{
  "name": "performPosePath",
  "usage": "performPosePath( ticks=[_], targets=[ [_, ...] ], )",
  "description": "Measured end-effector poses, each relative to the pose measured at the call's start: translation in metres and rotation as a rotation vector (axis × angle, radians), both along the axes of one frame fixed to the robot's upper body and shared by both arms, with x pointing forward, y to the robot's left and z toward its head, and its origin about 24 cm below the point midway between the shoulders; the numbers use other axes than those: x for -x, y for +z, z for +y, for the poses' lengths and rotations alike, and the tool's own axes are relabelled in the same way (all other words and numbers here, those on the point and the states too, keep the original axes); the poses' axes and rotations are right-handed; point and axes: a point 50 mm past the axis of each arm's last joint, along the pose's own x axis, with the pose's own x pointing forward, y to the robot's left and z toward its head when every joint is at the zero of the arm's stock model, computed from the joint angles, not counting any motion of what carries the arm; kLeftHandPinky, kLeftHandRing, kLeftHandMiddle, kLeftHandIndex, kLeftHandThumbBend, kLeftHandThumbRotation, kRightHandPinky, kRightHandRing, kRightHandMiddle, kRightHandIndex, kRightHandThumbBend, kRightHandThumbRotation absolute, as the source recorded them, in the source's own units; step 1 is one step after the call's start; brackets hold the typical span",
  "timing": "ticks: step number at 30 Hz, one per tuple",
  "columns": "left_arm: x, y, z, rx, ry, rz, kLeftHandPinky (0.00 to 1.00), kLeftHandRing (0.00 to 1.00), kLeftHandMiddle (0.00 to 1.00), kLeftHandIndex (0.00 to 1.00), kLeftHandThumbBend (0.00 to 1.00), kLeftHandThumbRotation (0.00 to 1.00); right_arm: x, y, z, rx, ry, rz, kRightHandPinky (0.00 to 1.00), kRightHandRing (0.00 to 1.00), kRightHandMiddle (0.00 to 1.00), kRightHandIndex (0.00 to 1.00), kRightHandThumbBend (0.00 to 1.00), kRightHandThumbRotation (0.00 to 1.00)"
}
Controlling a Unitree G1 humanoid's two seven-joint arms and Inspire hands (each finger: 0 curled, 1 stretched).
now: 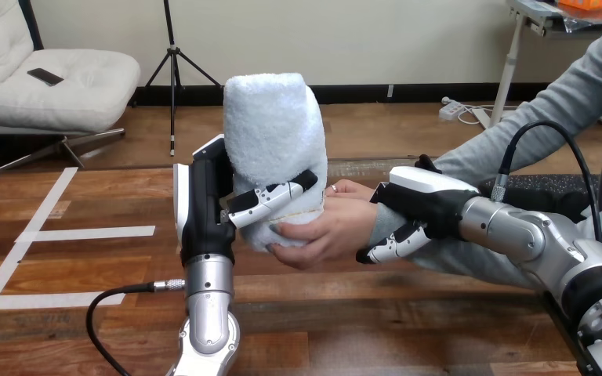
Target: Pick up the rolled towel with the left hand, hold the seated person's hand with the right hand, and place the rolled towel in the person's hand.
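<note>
The rolled towel (274, 133) has its bottom end out of sight. A digit of the left hand (204, 211) crosses its front low down and the person's hand (325, 231) cups it from the right, so whether the base rests on the person's palm cannot be told. The rest of the left hand's grip passes behind the towel and is covered by it. The right hand (423, 200) is in front of the person's forearm and hides part of it, with fingers (388, 247) emerging beneath. The 2 arms are cut off: the left arm (208, 313) by the view's bottom edge, the right arm (517, 231) by its lower right corner. The person's sleeve (517, 133) runs off the right edge.
</note>
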Motion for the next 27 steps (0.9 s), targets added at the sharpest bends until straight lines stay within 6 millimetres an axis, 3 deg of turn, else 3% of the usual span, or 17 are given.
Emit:
performPosePath(
  ticks=[27],
  targets=[
    [0.0003, -0.0002, -0.0024, 0.009, -0.006, 0.002, 0.31, 0.34, 0.4, 0.41, 0.57, 0.0, -0.0003, 0.0007, -0.0008, -0.001, -0.003, -0.002, 0.23, 0.27, 0.31, 0.33, 0.54, 0.34]
  ],
)
